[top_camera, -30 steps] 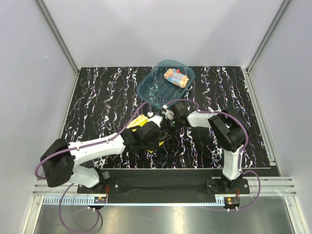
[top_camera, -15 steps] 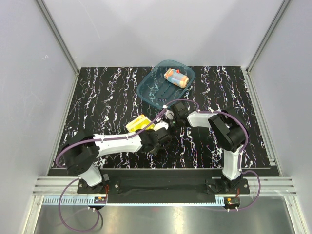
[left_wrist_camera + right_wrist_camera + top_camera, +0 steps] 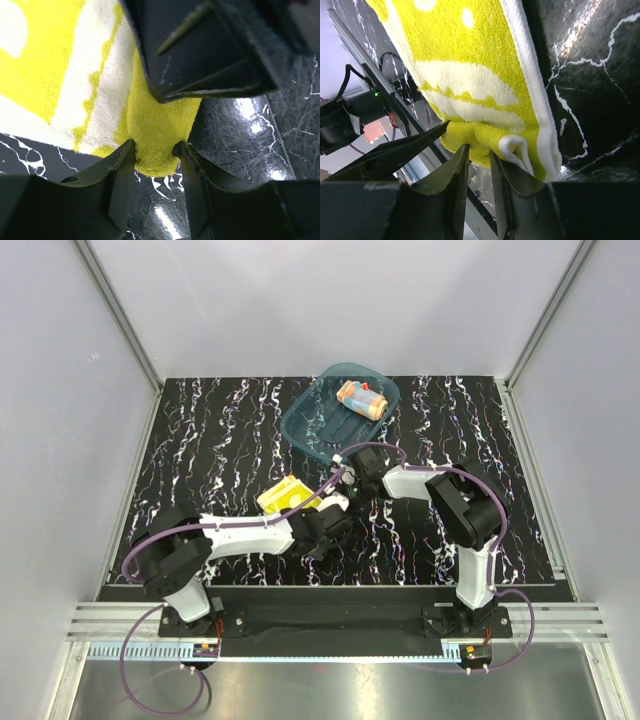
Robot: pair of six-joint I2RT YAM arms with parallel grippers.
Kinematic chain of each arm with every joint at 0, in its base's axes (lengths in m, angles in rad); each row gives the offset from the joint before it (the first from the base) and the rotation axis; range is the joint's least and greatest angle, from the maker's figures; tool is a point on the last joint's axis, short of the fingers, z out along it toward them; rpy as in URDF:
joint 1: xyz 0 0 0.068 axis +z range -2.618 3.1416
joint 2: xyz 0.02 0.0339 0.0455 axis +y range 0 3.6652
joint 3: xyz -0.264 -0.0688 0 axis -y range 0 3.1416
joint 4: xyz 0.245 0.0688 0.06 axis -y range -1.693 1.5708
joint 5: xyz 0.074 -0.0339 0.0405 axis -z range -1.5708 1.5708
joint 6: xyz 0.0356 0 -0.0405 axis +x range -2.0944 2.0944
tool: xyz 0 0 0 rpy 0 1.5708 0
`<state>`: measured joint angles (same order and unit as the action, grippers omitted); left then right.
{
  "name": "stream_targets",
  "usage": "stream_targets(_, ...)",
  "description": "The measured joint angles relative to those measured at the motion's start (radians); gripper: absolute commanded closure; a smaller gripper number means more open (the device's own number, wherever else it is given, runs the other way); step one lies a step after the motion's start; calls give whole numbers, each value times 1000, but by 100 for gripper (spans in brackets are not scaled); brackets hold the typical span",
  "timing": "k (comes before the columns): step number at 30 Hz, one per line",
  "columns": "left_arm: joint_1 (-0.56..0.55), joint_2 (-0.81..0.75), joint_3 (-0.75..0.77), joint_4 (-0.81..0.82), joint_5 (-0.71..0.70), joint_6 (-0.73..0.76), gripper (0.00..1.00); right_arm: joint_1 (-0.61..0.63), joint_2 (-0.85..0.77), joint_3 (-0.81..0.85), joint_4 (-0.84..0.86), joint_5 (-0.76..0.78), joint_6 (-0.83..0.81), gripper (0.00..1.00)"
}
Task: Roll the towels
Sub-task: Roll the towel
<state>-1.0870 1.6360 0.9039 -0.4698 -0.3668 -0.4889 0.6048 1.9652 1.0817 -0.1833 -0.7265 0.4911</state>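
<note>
The bright yellow towel (image 3: 284, 494) with pale shapes lies on the black marbled table, partly under both arms. In the left wrist view a folded yellow end of it (image 3: 155, 120) bulges between the tips of my left gripper (image 3: 154, 148), which pinch it from both sides. My right gripper (image 3: 477, 152) is shut on a bunched edge of the same towel (image 3: 470, 60), right beside the left one. Seen from the top, the two grippers, left (image 3: 337, 507) and right (image 3: 346, 482), meet at the towel's right end. The orange-dotted towel (image 3: 362, 399) lies rolled in the tub.
The teal translucent tub (image 3: 312, 420) stands at the back centre of the table, just beyond the right gripper. Grey walls close in the table on the left, right and back. The arm bases sit along the near edge.
My left arm has swung its elbow rightward and its gripper has come down, uncovering more of the yellow towel. The right gripper has barely moved.
</note>
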Motion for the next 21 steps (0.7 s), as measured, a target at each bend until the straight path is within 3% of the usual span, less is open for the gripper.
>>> stream_targets(10,-9,18,24,-26,-14,1,45,0,24,51,-62,2,-35,68)
stream_targets(21,-32,27,27,-29,-50,-11,52,-5,43,91,-118,-2,-70,67)
